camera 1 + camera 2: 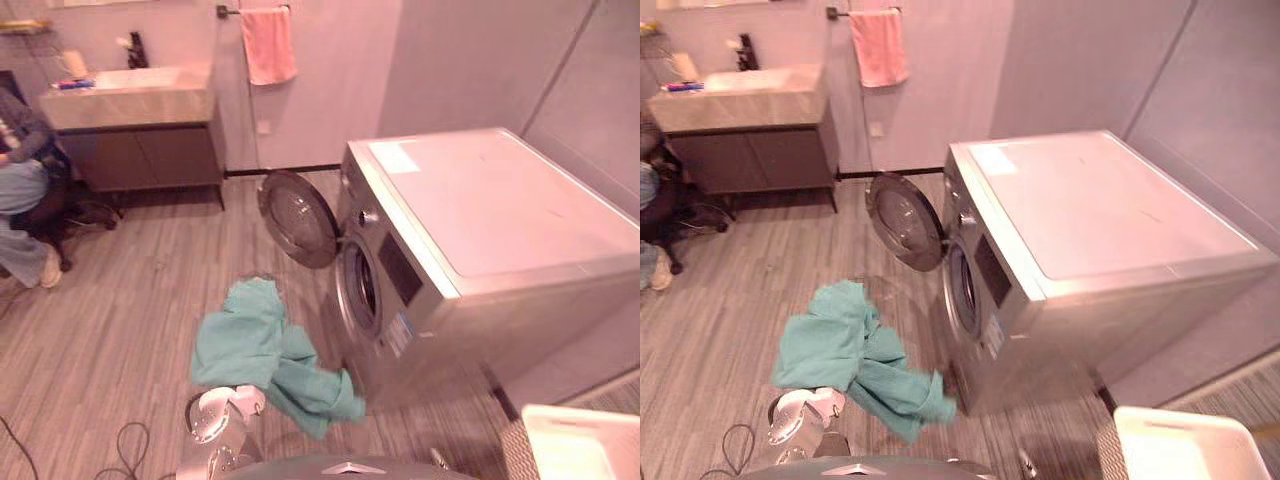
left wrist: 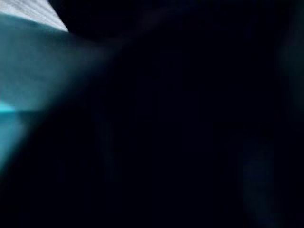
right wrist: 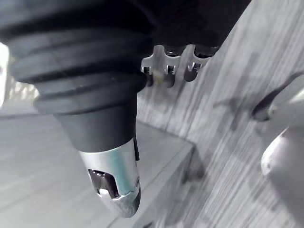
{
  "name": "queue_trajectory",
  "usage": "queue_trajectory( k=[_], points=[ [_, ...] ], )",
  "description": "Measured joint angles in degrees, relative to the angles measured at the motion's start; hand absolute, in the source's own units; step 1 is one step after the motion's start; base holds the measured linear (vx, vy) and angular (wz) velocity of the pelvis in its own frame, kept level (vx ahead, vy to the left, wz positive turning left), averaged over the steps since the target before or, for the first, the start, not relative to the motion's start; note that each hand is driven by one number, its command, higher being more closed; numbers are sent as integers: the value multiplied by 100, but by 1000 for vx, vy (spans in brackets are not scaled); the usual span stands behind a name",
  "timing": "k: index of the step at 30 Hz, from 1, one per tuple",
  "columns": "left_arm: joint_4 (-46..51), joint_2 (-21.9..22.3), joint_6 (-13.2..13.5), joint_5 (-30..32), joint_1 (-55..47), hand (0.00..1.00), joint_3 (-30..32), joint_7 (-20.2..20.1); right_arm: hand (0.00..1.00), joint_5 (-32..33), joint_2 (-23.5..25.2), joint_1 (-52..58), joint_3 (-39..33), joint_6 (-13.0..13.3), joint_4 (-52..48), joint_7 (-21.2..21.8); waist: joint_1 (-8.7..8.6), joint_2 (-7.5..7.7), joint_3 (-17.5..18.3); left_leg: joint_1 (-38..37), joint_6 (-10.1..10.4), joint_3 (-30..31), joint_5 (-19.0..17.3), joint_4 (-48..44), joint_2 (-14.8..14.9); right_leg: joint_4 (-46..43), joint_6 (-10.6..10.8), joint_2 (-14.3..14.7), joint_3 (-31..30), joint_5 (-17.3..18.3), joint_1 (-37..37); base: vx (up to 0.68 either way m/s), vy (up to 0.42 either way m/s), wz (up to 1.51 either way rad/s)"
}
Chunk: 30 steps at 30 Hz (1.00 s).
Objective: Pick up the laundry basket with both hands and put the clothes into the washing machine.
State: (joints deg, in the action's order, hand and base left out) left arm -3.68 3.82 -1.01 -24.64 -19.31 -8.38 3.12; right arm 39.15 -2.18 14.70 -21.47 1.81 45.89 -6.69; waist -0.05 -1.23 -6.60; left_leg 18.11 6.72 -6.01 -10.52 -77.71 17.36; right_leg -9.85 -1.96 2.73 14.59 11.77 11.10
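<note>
A bathroom with a grey plank floor [image 1: 110, 330] and pale walls. At the far left stands a dark vanity [image 1: 140, 155] with a pale sink top, and beside it a pink towel [image 1: 268, 45] hangs from a wall rail. A person [image 1: 22, 190] sits on a dark chair at the left edge.

A silver washing machine [image 1: 490, 230] fills the right half of the scene, front facing left. Its round door [image 1: 297, 218] is swung wide open, and the dark drum opening [image 1: 362, 288] is exposed.

Just in front of the machine, below the open door, is a crumpled teal cloth [image 1: 265, 350]. It drapes over the end of the left arm [image 1: 218, 412], which comes up from the bottom edge. The left hand is at the cloth, its fingers closed on the fabric; in the left wrist view the teal fabric lies right against the camera.

The white laundry basket [image 1: 1185, 445] sits in the lower right corner, beside the machine and well apart from the cloth.

The right hand [image 3: 116, 175] shows in its wrist view above the plank floor with nothing in it; it is open.
</note>
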Motion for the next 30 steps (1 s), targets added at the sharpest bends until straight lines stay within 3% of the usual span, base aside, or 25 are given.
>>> queue_trajectory(
  k=[1, 3, 4, 6, 8, 9, 10, 11, 12, 13, 15, 16, 17, 18, 20, 22, 23, 24, 26, 27, 30],
  points=[
    [-29, -1, -1, 1, 7, 100, 24, -3, 0, -1, -15, -82, -3, 19, 35, -4, -1, 8, -3, 46, -32, 5, -13, 496, 19, 47, 24, -54, -5, -11, 8, 117, 162, -4],
    [-253, -7, -16, 0, 39, 100, 114, 3, 0, -9, -11, -255, -7, 23, 47, -10, -8, 36, -10, -90, -129, 308, -59, 3039, 176, 133, 201, -254, -211, -11, 119, 219, 222, -26],
    [-309, -5, -17, 1, 32, 100, 145, 16, 0, -13, -12, -268, -6, 27, 52, -8, -3, 33, -8, -222, -139, 452, -53, 3802, 219, 133, 262, -303, -305, -5, 125, 285, 312, -74],
    [-449, 2, -27, 0, 23, 100, 188, 31, 0, -44, -36, -473, 0, 58, 92, -9, -18, -25, 28, -699, -9, 1242, 80, 6260, 339, 6, 614, -477, -795, 202, -15, 248, 357, -92],
    [-490, 0, -37, 1, 27, 100, 135, 27, 0, -69, -134, -583, -6, 91, 369, -20, -25, -151, 131, -743, 128, 1552, 159, 6697, 366, -146, 893, -608, -1123, 358, -155, 319, 583, -97],
    [-548, 3, -51, 1, -5, 100, 106, 26, 0, -77, -245, -558, -7, 72, 532, -18, 52, -348, 283, -739, 157, 1560, 223, 6546, 326, -202, 1093, -658, -1418, 448, -262, 389, 791, -123],
    [-615, 2, -65, 2, -8, 100, 134, 28, 0, -83, -281, -564, -18, 65, 662, -17, 101, -383, 394, -658, 684, 1621, 657, 6325, 223, -228, 1177, -743, -1579, 493, -323, 309, 716, -111],
    [-706, -129, -122, 3, -21, 100, 282, 41, 0, -86, -48, -511, -51, 14, 917, -10, 36, -20, 600, -419, 629, 1412, 483, 5866, -237, -184, 1223, -1204, -1735, 490, -363, 367, 621, -39],
    [-735, -243, -129, 5, 51, 100, 259, 36, 0, -84, 202, -329, -120, -47, 1005, 13, -157, 301, 813, -315, 626, 1368, 444, 5777, -633, -186, 1195, -1590, -1713, 174, -467, 391, 566, 0],
    [-744, -275, -131, 6, 109, 100, 207, 27, 0, -83, 275, -289, -176, -62, 1098, 21, -205, 355, 849, -305, 567, 1336, 421, 5781, -734, -250, 1146, -1682, -1725, -27, -524, 406, 470, 25],
    [-742, -337, -131, 13, 243, 100, 67, -25, 0, -81, 377, -179, -362, -87, 1192, 21, -212, 339, 835, -577, 379, 1009, 382, 5933, -851, -686, 660, -1860, -1770, -649, -838, 299, 425, -47],
    [-735, -338, -131, 25, 248, 100, 108, -25, 0, -79, 357, -219, -437, -81, 1161, 24, -191, 242, 775, -1000, 180, 605, 365, 6173, -849, -1126, 275, -1965, -1717, -948, -1084, 228, 373, -121],
    [-731, -338, -128, 27, 247, 100, 186, -20, 0, -74, 314, -246, -439, -79, 1111, 37, -196, 146, 717, -1342, 95, 279, 346, 6348, -818, -1545, 186, -1976, -1672, -843, -1283, 189, 351, -173],
    [-717, -336, -109, 25, 250, 100, 355, 4, 0, -75, 214, -286, -416, -82, 1099, 40, -221, -23, 708, -1818, 42, -208, 373, 6690, -762, -2128, 216, -1945, -1212, -539, -1639, 161, 312, -150],
    [-681, -338, -8, 25, 266, 100, 488, 39, 0, -91, 168, -347, -390, -82, 1093, 46, -220, -90, 714, -2161, 24, -680, 385, 6977, -763, -2338, 253, -1904, -571, -361, -1932, 96, 145, -139],
    [-730, -335, 114, 25, 293, 100, 645, 50, 0, -126, 169, -400, -386, -81, 1073, 112, -300, -77, 709, -2348, 37, -1200, 360, 7087, -731, -2067, 376, -1455, 155, -332, -2227, 132, -4, -149],
    [-830, -265, 113, 24, 293, 100, 655, 54, 0, -128, 117, -414, -407, -74, 980, 172, -315, -197, 723, -2366, 82, -1424, 313, 7076, -602, -1541, 553, -1159, 192, -431, -2174, 153, -62, -139],
    [-858, -272, 111, 22, 307, 100, 659, 52, 0, -128, 105, -416, -411, -65, 887, 211, -330, -227, 711, -2382, 83, -1473, 300, 7089, -531, -1235, 593, -999, 157, -521, -2079, 147, -90, -158],
    [-1026, -146, 109, 13, 605, 100, 644, 41, 0, -127, 3, -445, -431, 12, 734, 276, -378, -438, 515, -2417, 81, -1489, 303, 7094, -381, -126, 425, -574, 64, -850, -1867, 86, -136, -142],
    [-1098, -41, 104, 9, 761, 100, 643, 41, 0, -128, -87, -455, -432, 36, 700, 276, -411, -543, 449, -2409, 38, -1476, 333, 7100, -363, 129, 367, -481, 33, -1079, -1860, 31, -115, -100],
    [-1106, -53, 105, -229, 1024, 100, 497, 27, 0, -130, -260, -474, -395, 57, 709, 266, -447, -587, 417, -2530, -26, -1429, 423, 7300, -474, 833, 322, -349, -358, -1535, -1753, -27, -25, -86]
  ],
)
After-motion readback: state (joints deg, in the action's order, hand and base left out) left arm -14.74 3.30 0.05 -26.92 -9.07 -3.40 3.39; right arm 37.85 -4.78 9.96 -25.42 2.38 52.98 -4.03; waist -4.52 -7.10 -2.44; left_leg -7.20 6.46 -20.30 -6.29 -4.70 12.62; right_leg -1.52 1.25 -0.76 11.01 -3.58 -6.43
